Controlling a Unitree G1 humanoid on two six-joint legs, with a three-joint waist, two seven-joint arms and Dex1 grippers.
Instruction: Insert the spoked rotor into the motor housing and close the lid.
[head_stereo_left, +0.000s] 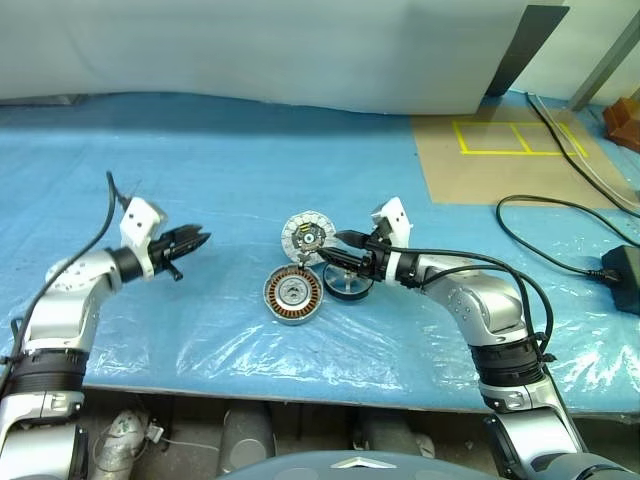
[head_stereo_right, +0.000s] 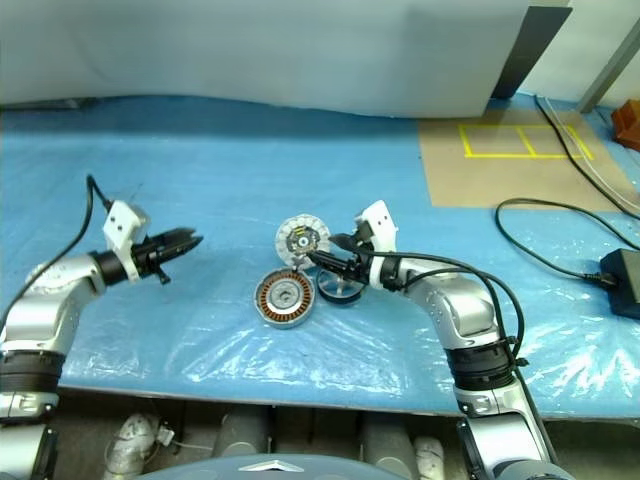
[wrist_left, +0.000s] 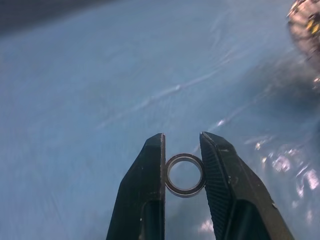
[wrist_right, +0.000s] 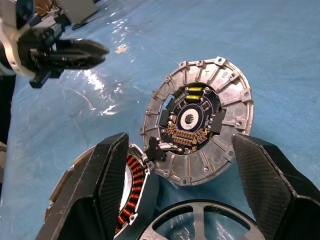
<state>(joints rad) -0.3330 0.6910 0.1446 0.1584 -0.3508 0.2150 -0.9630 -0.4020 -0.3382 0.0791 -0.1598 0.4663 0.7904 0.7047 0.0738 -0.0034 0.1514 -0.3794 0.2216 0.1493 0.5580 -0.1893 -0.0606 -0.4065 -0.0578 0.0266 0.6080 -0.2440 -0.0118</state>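
Housing (head_stereo_left: 293, 295) lay mid-counter (head_stereo_left: 200, 190) with lid (head_stereo_left: 308, 236) at its 1 o'clock and rotor (head_stereo_left: 347, 282) at 3 o'clock under the wide right claw (head_stereo_left: 335, 251), while left claw (wrist_left: 182, 150) pinched a small ring (wrist_left: 184, 175).

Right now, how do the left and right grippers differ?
The left gripper is shut on a small metal ring; the right gripper is open and holds nothing. The left hangs over bare blue sheet, away from the parts; the right hovers just above the spoked rotor. Both point inward.
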